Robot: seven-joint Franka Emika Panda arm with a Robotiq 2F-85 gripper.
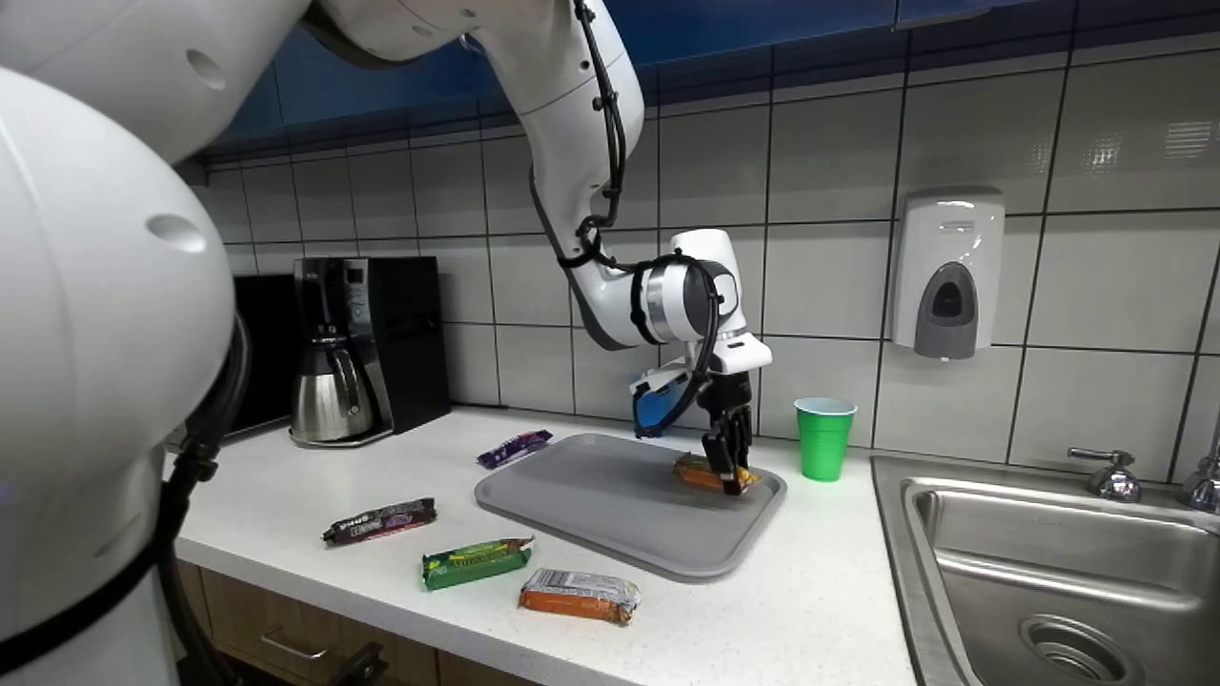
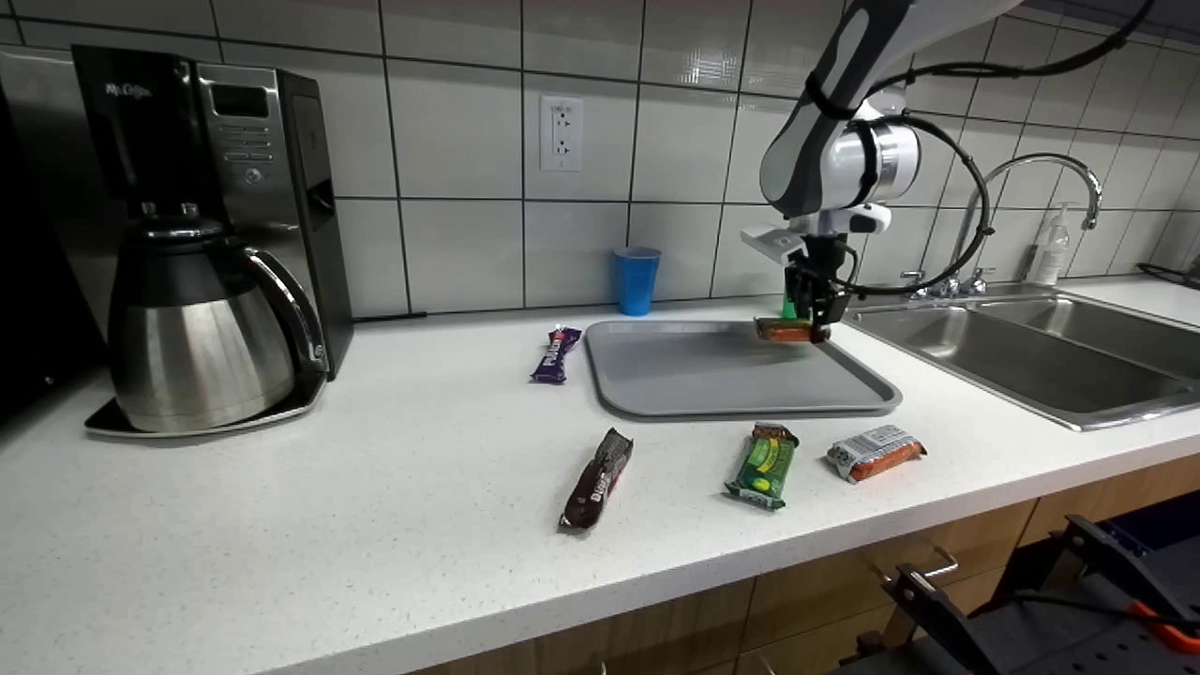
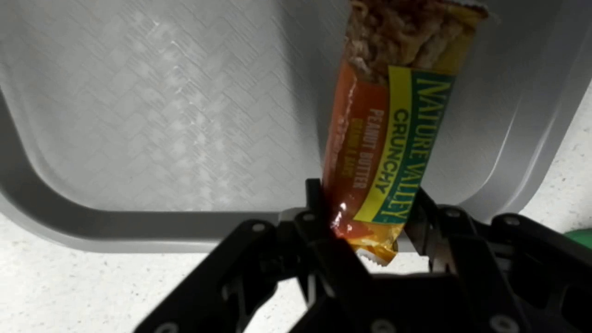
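Observation:
My gripper (image 1: 732,481) is shut on an orange, yellow and green granola bar (image 3: 388,129), gripping it near one end. In the wrist view the bar lies lengthwise between the fingers, its crimped end poking back toward the palm. Both exterior views show this gripper (image 2: 817,328) pointing down over the grey tray (image 2: 712,375), at the tray's end near the sink. The bar's free end (image 1: 694,471) points away from the sink, along the tray. Whether its underside touches the tray is not clear. No other item is seen on the tray.
Around the tray lie a purple bar (image 2: 557,356), a dark brown bar (image 2: 598,480), a green bar (image 2: 764,466) and an orange-and-silver bar (image 2: 877,453). A green cup (image 1: 824,443) stands beside the gripper, a blue cup (image 2: 637,281) behind the tray. The sink (image 1: 1048,572) borders the counter.

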